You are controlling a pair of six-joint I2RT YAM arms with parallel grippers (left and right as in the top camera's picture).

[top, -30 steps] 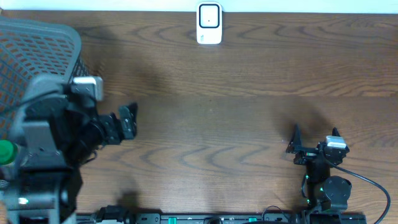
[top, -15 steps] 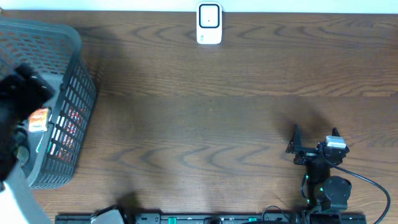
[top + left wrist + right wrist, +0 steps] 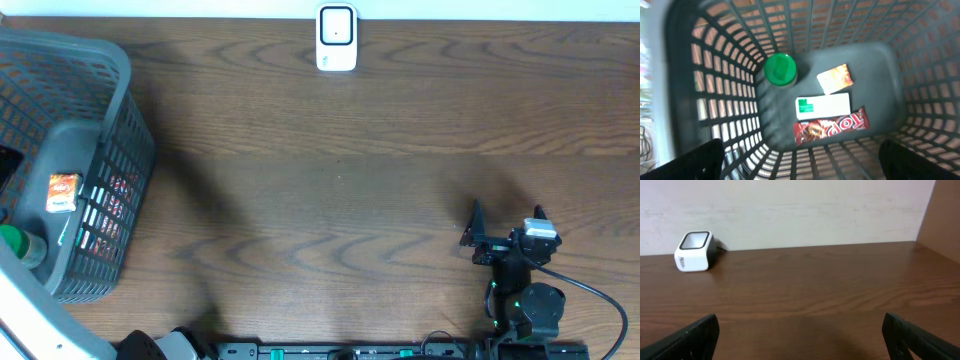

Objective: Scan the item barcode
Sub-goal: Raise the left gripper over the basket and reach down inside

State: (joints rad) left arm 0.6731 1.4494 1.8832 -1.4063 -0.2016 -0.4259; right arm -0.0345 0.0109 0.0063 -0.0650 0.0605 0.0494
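In the left wrist view my left gripper hangs open above the inside of the grey mesh basket. On the basket floor lie a green-capped bottle, an orange packet, a white box with a green label and a red candy bar. Nothing sits between its fingers. The white barcode scanner stands at the table's far edge, also visible as the scanner from the right wrist. My right gripper rests open and empty at the near right.
From overhead the basket fills the left end of the table, with the orange packet and green cap showing inside. A pale wall runs behind the scanner. Cables and a rail lie along the front edge.
My left arm has swung left, mostly out of the overhead view and over the basket, uncovering it. The right arm has not moved.
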